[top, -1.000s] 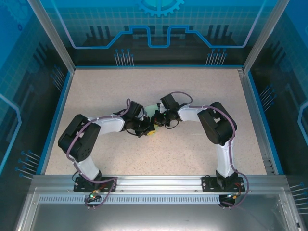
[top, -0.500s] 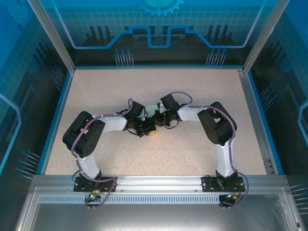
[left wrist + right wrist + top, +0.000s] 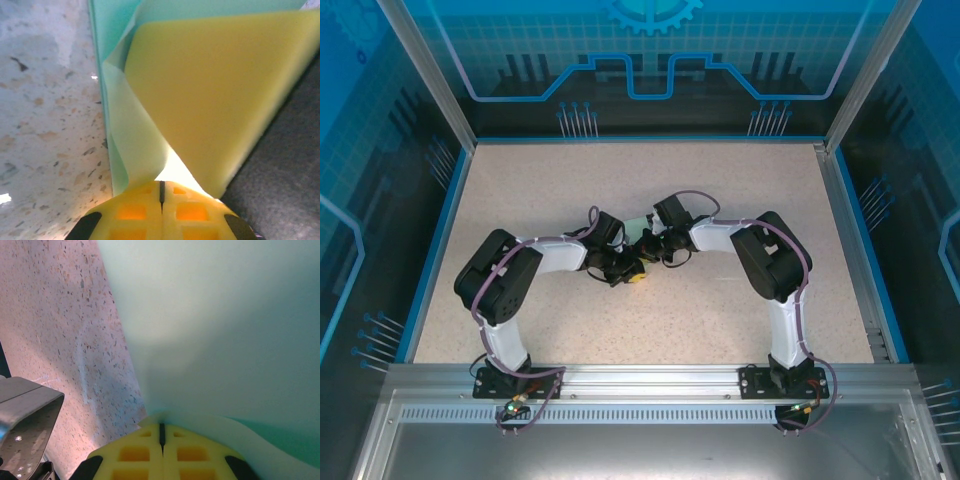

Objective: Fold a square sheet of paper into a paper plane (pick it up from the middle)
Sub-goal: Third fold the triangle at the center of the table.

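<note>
Speckled table (image 3: 740, 190); left gripper (image 3: 161, 192), right gripper (image 3: 161, 434), both pinching folded green sheet (image 3: 225, 330)

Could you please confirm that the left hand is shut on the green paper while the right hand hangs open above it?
Not quite: the right hand is not open above it. The right wrist view shows it shut on the green paper too, the sheet coming out from between its closed fingers. The left hand is indeed shut on the paper.
</note>
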